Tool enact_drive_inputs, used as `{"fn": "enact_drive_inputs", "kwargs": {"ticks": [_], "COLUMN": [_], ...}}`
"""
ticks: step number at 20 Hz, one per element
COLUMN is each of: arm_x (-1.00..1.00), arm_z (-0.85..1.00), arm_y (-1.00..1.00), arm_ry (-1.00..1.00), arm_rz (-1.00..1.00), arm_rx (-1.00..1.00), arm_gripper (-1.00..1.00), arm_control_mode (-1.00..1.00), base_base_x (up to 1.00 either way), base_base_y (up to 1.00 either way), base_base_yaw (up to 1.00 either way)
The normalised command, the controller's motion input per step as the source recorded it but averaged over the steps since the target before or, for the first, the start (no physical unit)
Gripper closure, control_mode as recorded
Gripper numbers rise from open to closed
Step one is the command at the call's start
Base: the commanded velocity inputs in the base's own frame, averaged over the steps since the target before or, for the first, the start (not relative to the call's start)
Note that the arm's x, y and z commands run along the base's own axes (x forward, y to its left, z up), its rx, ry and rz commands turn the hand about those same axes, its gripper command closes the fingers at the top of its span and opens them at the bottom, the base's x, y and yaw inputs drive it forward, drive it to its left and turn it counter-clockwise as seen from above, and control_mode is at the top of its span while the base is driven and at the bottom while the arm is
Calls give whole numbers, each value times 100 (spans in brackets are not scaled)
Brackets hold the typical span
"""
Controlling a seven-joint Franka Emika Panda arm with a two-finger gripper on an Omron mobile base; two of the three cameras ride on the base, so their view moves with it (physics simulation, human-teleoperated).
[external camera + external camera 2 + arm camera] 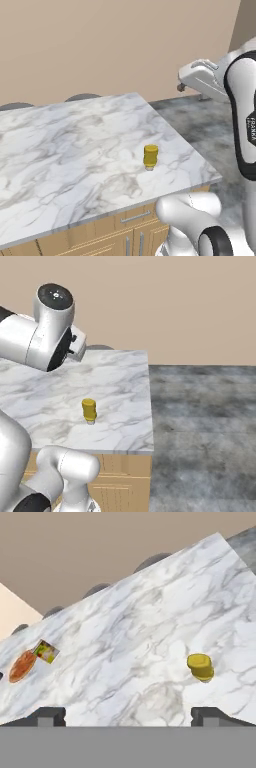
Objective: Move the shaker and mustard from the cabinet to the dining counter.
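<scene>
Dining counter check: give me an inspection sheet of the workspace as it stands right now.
Surface: the dining counter, white marble with grey veins on a wooden base, fills the foreground.
Job's things: the mustard stands upright on the counter near its right end, free of the gripper. Shaker: nothing seen. Cabinet: the counter's wooden base, with drawer and door handles.
Clutter: in the hand view, a round reddish-brown item and a small colourful packet lie at the counter's far end; what they are is too small to tell.
Grippers: the gripper is open and empty, tips wide apart, raised above the counter.
Cables: nothing seen.
Surroundings: beige wall, grey mottled floor, dark rounded stool tops behind the counter.
</scene>
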Motion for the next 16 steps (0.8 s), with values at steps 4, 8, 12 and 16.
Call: {"fn": "enact_drive_inputs", "kwargs": {"ticks": [4, 8, 12, 16], "arm_x": [0, 0, 0, -6], "arm_z": [-8, -31, -51, -32], "arm_y": [44, 9, 0, 9], "arm_ry": [2, -1, -13, -25], "arm_rz": [-22, -3, 0, 2], "arm_rx": [-13, -3, 0, 0], "arm_gripper": [-100, -100, -100, -100], "arm_control_mode": [-100, -100, -100, -100], "base_base_x": [0, 0, 0, 0], "base_base_y": [0, 0, 0, 0], "base_base_yaw": [0, 0, 0, 0]}}
